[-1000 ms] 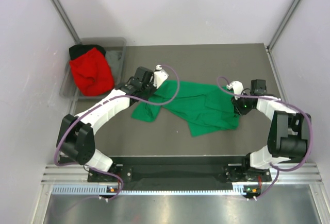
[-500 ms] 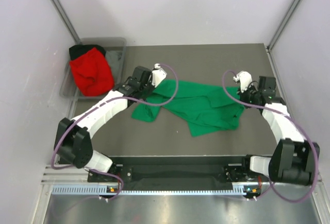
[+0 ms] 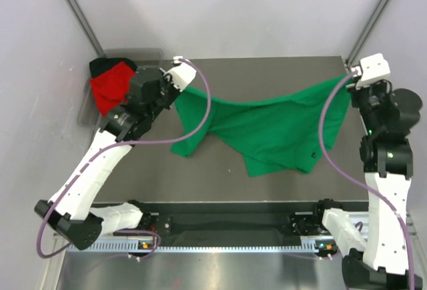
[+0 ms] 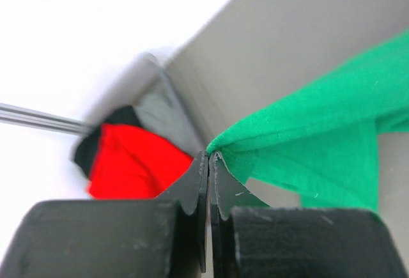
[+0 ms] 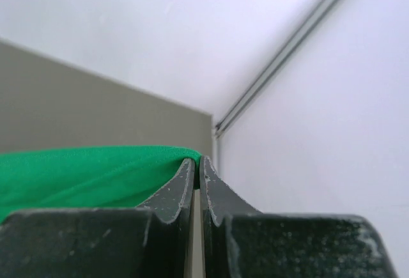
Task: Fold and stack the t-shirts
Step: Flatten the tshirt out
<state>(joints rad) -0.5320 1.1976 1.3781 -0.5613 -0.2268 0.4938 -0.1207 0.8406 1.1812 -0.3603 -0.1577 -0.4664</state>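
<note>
Green shirt (image 3: 267,127), one, stretched; red shirt (image 3: 110,87), one; black shirt (image 3: 100,66), one

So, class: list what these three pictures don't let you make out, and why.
- Top view: the red shirt buries most of the black shirt.
- Top view: the left arm covers part of the bin.
- Right wrist view: the green shirt is cut off at the left edge; the right gripper hides the pinched corner.
- Left wrist view: bin and red shirt are blurred beyond the left gripper.
</note>
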